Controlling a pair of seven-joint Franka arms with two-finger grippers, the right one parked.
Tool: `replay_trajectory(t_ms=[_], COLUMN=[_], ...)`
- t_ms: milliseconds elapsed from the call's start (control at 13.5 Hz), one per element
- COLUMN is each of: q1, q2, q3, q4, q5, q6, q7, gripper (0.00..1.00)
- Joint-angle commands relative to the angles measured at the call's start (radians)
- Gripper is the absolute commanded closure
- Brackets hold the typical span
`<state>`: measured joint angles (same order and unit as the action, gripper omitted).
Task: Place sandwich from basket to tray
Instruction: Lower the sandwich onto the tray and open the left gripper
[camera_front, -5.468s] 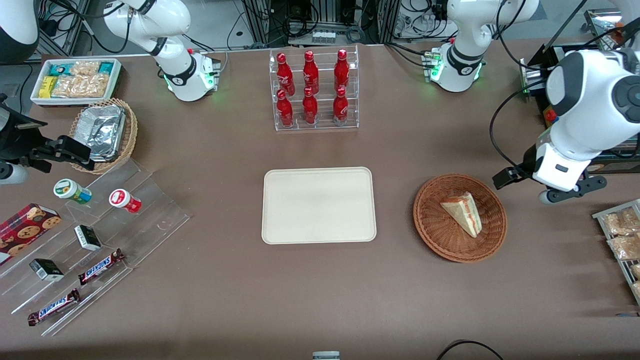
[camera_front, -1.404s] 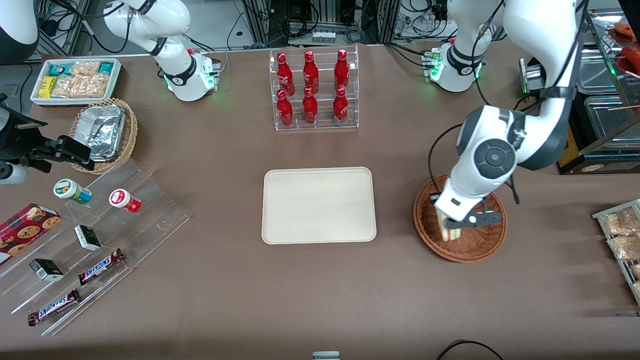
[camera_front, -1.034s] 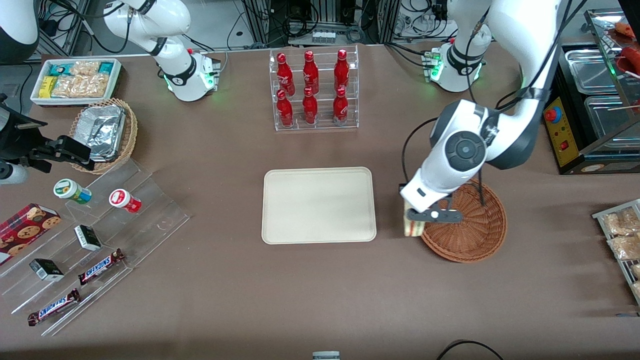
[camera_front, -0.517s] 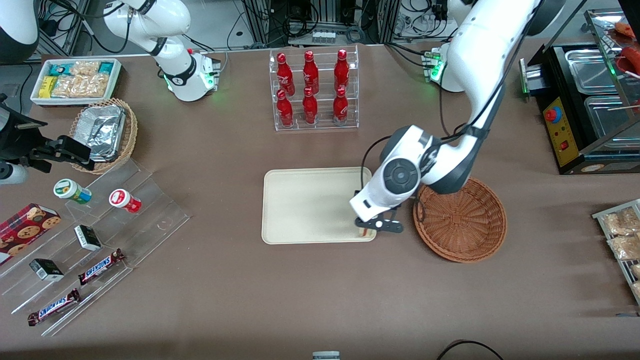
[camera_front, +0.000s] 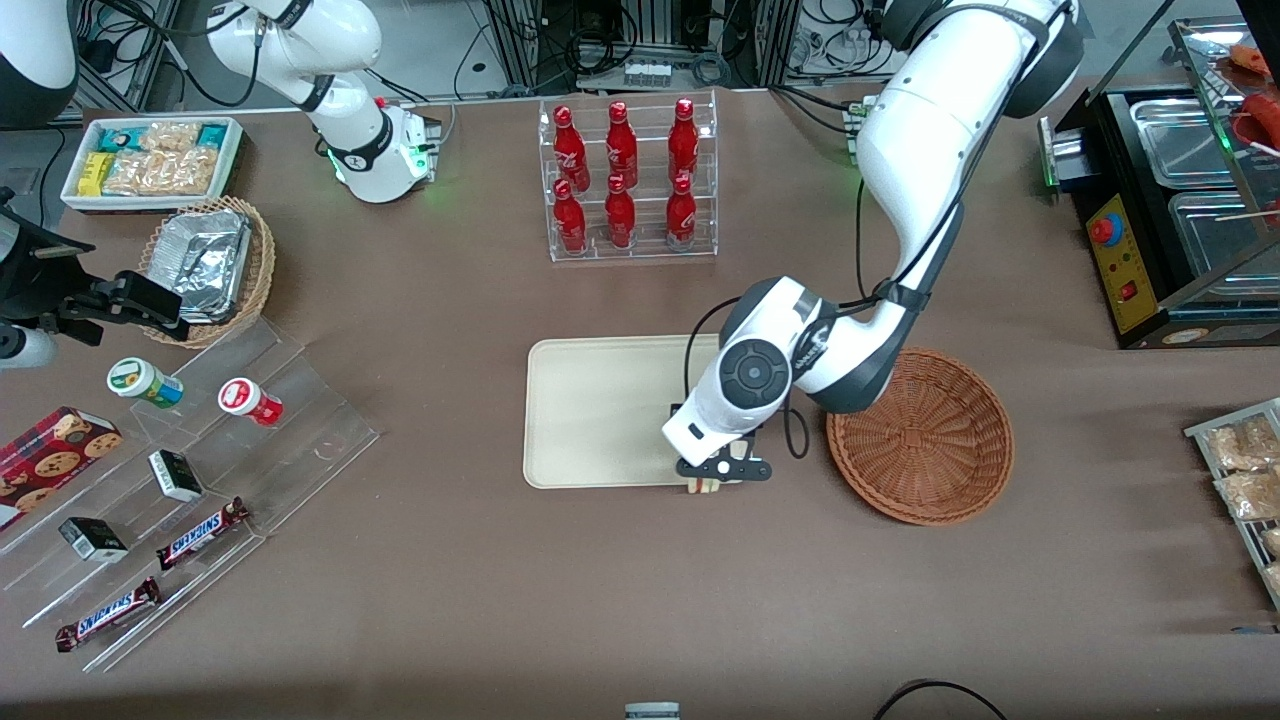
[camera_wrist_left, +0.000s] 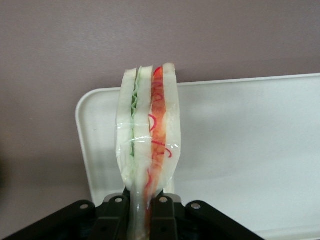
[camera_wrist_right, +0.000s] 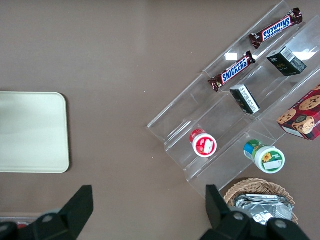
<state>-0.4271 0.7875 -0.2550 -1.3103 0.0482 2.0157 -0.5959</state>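
End effector (camera_front: 722, 470) pinches one sandwich (camera_wrist_left: 148, 142) (upright) above one tray's (camera_front: 600, 410) corner.

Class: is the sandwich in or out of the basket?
Out: the gripper holds the sandwich above the tray's corner; basket empty.

cream tray (camera_front: 600, 410), red-brown basket (camera_front: 920, 435)

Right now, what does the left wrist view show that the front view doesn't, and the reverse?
Only the left wrist view shows the gripper shut on the clear-wrapped triangular sandwich, green and red-orange layers visible. Only the front view shows the empty reddish-brown wicker basket beside the tray. Both show the cream rectangular tray under the held sandwich.
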Motion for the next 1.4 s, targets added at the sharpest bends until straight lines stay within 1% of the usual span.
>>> replay_trajectory(t_ms=[0, 148, 517, 591, 739, 887, 1330], q1=[-0.027, -0.064, -0.073, -0.073, -0.073, -0.073, -0.096], q2=[0.047, 0.064, 0.081, 0.081, 0.076, 0.072, 0.041], q3=[0.010, 0.014, 0.017, 0.017, 0.017, 0.017, 0.016], q4=[0.059, 0.062, 0.059, 0.056, 0.049, 0.049, 0.048], q5=[0.016, 0.025, 0.041, 0.058, 0.071, 0.070, 0.071], q6=[0.035, 0.060, 0.074, 0.072, 0.055, 0.008, -0.041], q7=[-0.057, -0.071, -0.071, -0.071, -0.074, -0.073, -0.123], gripper=[1.00, 1.00, 1.00, 1.00, 1.00, 1.00, 1.00])
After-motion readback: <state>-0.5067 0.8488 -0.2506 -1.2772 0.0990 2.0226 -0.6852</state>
